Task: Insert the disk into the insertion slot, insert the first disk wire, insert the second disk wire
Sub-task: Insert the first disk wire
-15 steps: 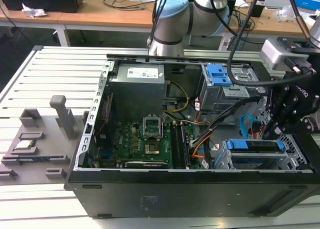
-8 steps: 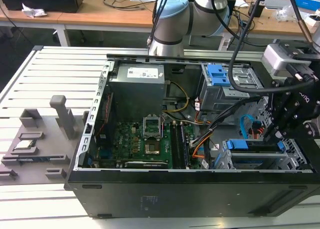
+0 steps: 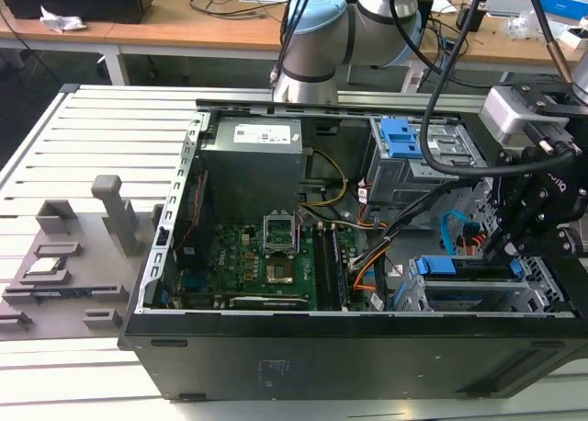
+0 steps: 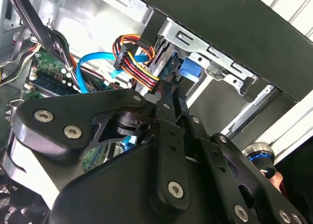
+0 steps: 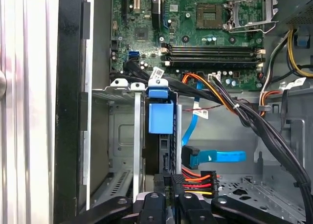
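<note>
The disk (image 5: 160, 119) sat inside the slot (image 5: 122, 136), standing on edge, its blue caddy tab at the end of the slot nearer the motherboard (image 5: 210, 38). No part of it hung outside the cage, so the first step looked done.

At the other end of the slot, just beside the disk's rear edge, was the plug of the first wire (image 5: 198, 181). Its orange, red and black strands ran from the plug away from the slot. The gripper (image 5: 171, 184) was at that same end. In the second wrist view its two thin fingers (image 4: 172, 99) came together on the tip of the wire bundle, clamped on the plug rather than standing apart. The fingers hid the joint itself, so whether the plug was already seated in the disk's socket or only held against it could not be told. By my reading, the second step was in hand and not clearly finished.

The second wire (image 5: 222, 156) lay loose on the case floor beside the slot, further from it than the first wire. Its plug end pointed toward the disk but stopped just short of it. In the exterior view it curved up in a loop (image 3: 450, 228) above the slot. The third step was therefore not done.

Of the three steps, one appeared complete, one was under way and one had not been begun.
</note>
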Robot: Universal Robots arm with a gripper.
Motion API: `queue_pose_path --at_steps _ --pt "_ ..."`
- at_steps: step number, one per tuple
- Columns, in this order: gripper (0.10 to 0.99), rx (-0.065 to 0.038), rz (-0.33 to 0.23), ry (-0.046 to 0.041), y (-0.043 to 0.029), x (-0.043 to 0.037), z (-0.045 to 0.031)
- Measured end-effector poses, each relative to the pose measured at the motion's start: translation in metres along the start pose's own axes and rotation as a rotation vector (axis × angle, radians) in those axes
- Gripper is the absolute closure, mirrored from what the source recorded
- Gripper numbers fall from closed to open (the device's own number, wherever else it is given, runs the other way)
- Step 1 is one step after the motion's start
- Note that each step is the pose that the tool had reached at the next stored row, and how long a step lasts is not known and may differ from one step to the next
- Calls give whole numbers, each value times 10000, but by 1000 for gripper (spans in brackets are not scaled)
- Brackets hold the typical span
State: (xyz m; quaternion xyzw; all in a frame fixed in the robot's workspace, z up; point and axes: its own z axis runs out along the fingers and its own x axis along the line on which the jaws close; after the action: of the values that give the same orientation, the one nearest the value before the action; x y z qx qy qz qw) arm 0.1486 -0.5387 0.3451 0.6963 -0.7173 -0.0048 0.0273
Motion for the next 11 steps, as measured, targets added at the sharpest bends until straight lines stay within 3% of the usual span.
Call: queue_pose_path --at_steps 11 --pt "918 -1 4 -8 -11 -7 41"
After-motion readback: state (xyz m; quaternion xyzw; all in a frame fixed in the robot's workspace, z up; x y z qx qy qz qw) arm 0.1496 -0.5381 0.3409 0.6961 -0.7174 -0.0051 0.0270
